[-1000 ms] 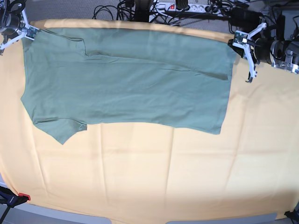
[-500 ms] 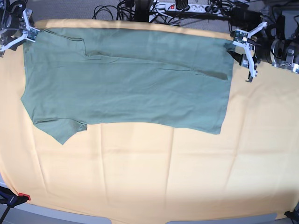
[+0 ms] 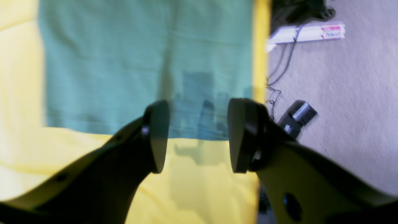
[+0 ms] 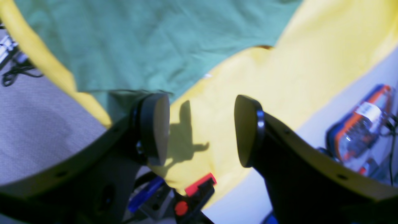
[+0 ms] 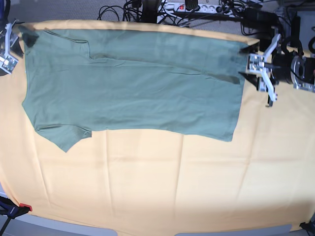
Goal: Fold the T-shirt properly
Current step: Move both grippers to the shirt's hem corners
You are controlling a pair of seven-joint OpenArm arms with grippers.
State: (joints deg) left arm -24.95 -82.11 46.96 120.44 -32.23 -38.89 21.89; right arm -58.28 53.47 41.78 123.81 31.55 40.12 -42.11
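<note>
The sage-green T-shirt (image 5: 133,83) lies flat, folded lengthwise, across the far half of the yellow-orange cloth (image 5: 162,182), with one sleeve poking out at the lower left. My left gripper (image 5: 261,76) hovers open just off the shirt's right edge. In the left wrist view its fingers (image 3: 157,133) stand apart over the hem of the T-shirt (image 3: 140,62), with nothing between them. My right gripper (image 5: 7,46) is at the frame's left edge beside the shirt's far left corner. In the right wrist view my right gripper (image 4: 202,130) is open and empty, just off the T-shirt (image 4: 149,40).
Cables and a power strip (image 5: 192,7) run behind the table's far edge. A red-and-black clamp (image 5: 19,207) holds the cloth at the front left corner. Carpet, a power strip (image 3: 307,32) and a black device (image 3: 297,116) lie beyond the cloth's edge. A bottle (image 4: 360,124) lies off to the side.
Both grippers have opened and let go of the T-shirt's far corners, then drawn back outward and slightly toward the front. The shirt has stayed flat where it was.
</note>
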